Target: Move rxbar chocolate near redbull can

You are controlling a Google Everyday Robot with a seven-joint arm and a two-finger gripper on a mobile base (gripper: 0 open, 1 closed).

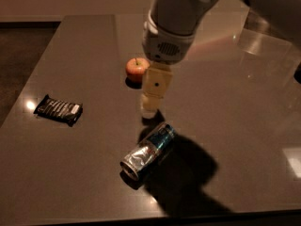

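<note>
Toward the left edge of the dark table [235, 126]: rxbar chocolate [59, 109], lying flat. Black wrapper, white lettering facing up, pale patch at its right end. Long side running roughly left to right, slightly tilted. Untouched, well clear of everything else. Glare spot [31, 105] on the tabletop just beside its left end.

Well to the right and nearer the front edge: redbull can [148, 150], on its side, silver and blue. Lying diagonally (blue end toward the back-right, silver end toward the front-left). Well apart from the bar, bare tabletop between the two.

Just behind the can's blue end: gripper [149, 108], pale, pointing straight down, its tip above the table or touching it (hard to say which). Seen side-on, so jaws open or closed: cannot tell. Far closer to the can than to the bar.

Behind the gripper, just left of the wrist: apple [135, 68], red-yellow, upright, stem up.

Higher up: bulky white arm [176, 27], coming in from the top right. Broad shadow [188, 182] across the front of the table, reaching the can.

Far left, beyond the table edge: darker floor [19, 55].
</note>
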